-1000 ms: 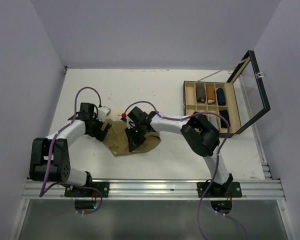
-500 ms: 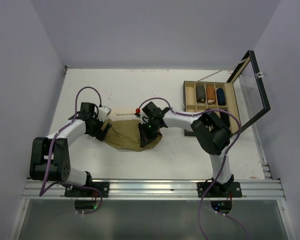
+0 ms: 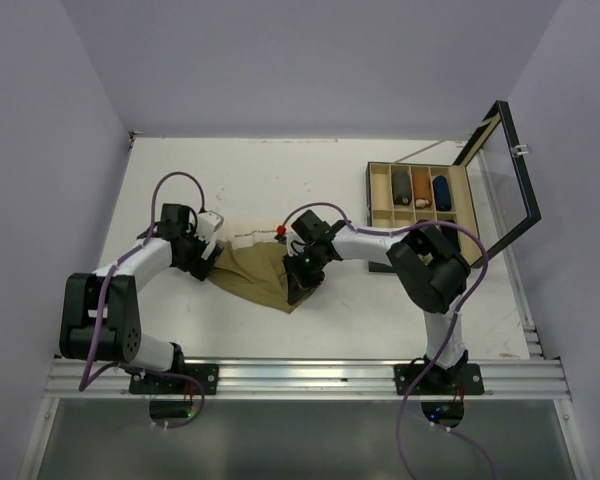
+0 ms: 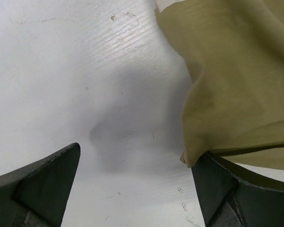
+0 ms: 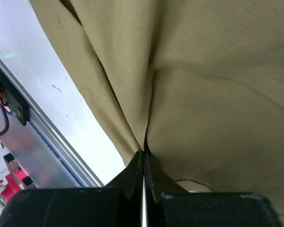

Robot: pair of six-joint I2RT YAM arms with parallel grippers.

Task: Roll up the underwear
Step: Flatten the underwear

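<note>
Nearest, the right gripper (image 5: 144,158) is pinched tight on a thin fold of the olive-tan underwear (image 5: 217,94), which lies on the table (image 3: 280,180) left of centre, somewhat toward its near edge. That small bite could slip, or drag the cloth into a bunch, since nothing anchors it. The left gripper (image 4: 137,175) stands wide apart and empty at the garment's left edge, hem against one finger.
</note>
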